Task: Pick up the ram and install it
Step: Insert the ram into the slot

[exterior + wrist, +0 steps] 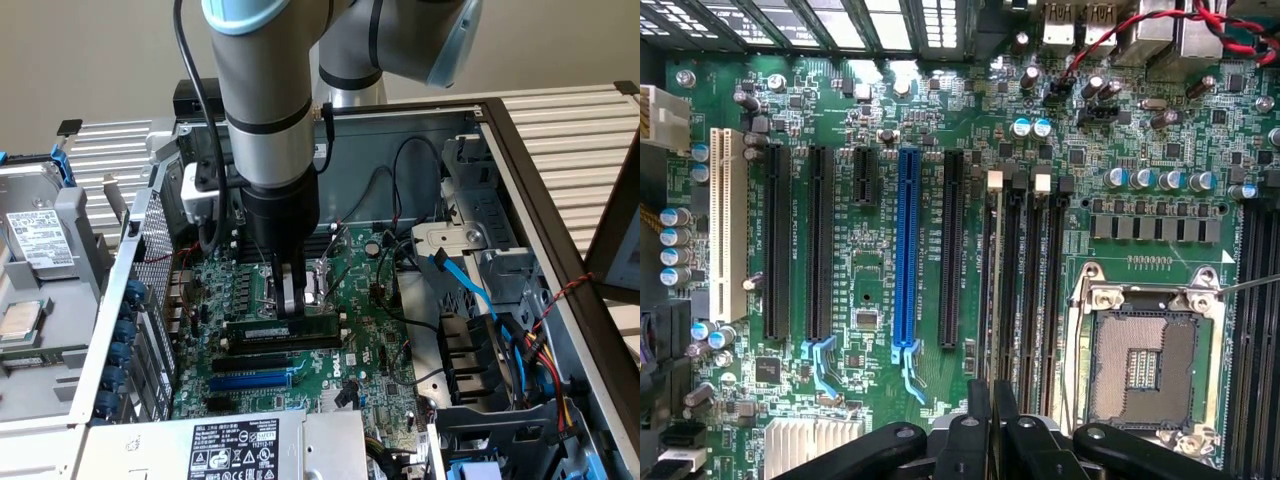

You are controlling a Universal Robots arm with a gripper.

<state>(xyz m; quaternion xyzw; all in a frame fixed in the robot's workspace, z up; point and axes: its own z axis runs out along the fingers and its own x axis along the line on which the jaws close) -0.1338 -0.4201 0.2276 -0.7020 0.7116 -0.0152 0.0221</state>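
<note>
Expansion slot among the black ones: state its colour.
The slot is blue; the wrist view shows it best.

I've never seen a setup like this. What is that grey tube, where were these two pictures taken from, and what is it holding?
The grey tube is a robot arm, ending in a gripper, a two-fingered clamp. One picture comes from a camera off the arm, looking into an open computer case. The other comes from a camera on the arm's wrist, facing the green motherboard; the black shapes there are the gripper's own fingers. On the board are a blue expansion slot, long black memory slots and the square processor socket. The fingers are closed on the ram, a thin dark memory stick with a white label, held on edge over the board. Whether it is seated in a slot, I can't tell.
</note>
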